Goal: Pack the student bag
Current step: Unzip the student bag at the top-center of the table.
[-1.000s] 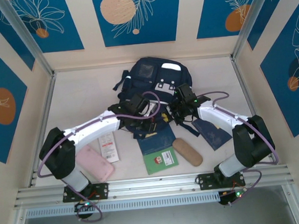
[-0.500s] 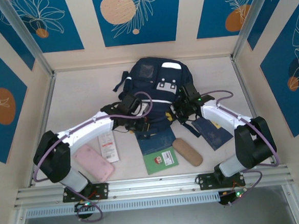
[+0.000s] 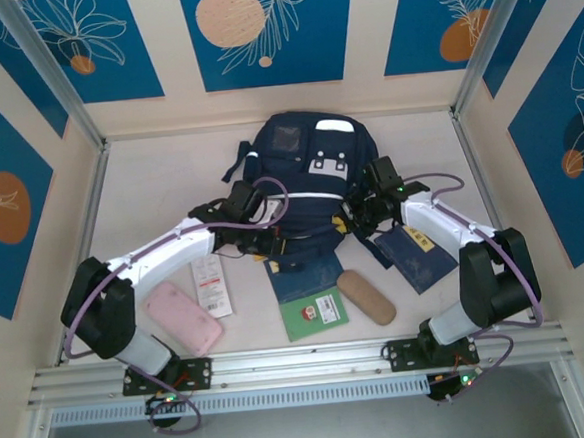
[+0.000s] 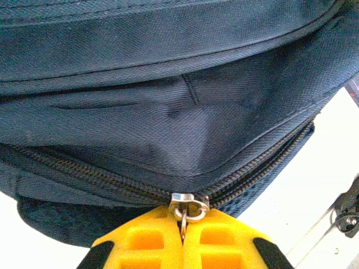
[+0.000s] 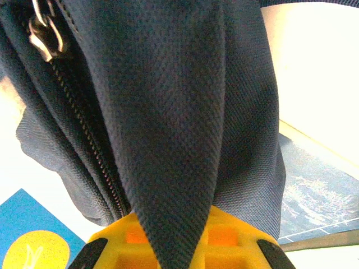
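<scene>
Student bag (image 3: 308, 163) upper centre of top view. My left gripper (image 4: 182, 238) pinched shut on zipper pull (image 4: 188, 204), right gripper (image 5: 179, 238) clamped on bag fabric. Pink pouch (image 3: 184, 320), green book (image 3: 316, 314), brown case (image 3: 366, 296) lie outside, lower centre. I judge packing barely begun.

Nothing legible anywhere. Red and dark printing on the narrow white paper packet (image 3: 211, 285), too small to read. White label with a red mark on the flat green booklet (image 3: 315, 314), lettering blurred. White-grey patches on the large dark navy fabric backpack (image 3: 289, 169), perhaps carrying small dark marks, not readable from above. Pale line drawing on the flat navy booklet (image 5: 314, 204) in the right wrist view, no words made out. Yellow disc emblem on a bright blue wall panel (image 5: 31, 244), likewise unreadable.
</scene>
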Robot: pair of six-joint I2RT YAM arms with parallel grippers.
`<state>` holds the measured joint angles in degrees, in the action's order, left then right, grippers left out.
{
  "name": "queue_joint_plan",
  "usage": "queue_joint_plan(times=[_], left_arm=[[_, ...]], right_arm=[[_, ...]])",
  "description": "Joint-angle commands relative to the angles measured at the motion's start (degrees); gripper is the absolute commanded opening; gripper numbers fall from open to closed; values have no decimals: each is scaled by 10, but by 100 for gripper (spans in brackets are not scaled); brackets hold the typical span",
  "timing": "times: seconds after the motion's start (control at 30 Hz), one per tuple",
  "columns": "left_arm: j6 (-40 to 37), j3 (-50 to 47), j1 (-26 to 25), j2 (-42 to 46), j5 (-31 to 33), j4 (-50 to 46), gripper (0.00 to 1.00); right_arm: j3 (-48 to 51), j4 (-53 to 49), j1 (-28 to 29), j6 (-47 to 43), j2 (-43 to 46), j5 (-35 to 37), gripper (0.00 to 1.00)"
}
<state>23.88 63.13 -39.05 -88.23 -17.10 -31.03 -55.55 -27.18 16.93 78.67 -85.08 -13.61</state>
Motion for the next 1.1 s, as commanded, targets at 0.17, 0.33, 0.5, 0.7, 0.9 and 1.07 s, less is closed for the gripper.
queue_joint_plan(times=[0.17, 0.33, 0.5, 0.7, 0.9, 1.07], left_arm=[[10, 22, 6, 9, -37, -32, 0], [31, 81, -26, -13, -48, -14, 0], [51, 120, -65, -41, -47, 0, 0], [62, 149, -100, -67, -42, 9, 0], [68, 156, -117, -79, -32, 15, 0], [74, 153, -123, -80, -26, 24, 0]], right_arm=[[-30, -11, -24, -38, -8, 38, 30], [-42, -84, -8, -28, 50, 77, 61], [-49, -170, 18, 12, 125, 126, 59], [-44, -171, 42, 67, 171, 99, 52], [-33, -174, 78, 135, 164, 91, 56], [13, -119, 102, 193, 164, 79, 60]])
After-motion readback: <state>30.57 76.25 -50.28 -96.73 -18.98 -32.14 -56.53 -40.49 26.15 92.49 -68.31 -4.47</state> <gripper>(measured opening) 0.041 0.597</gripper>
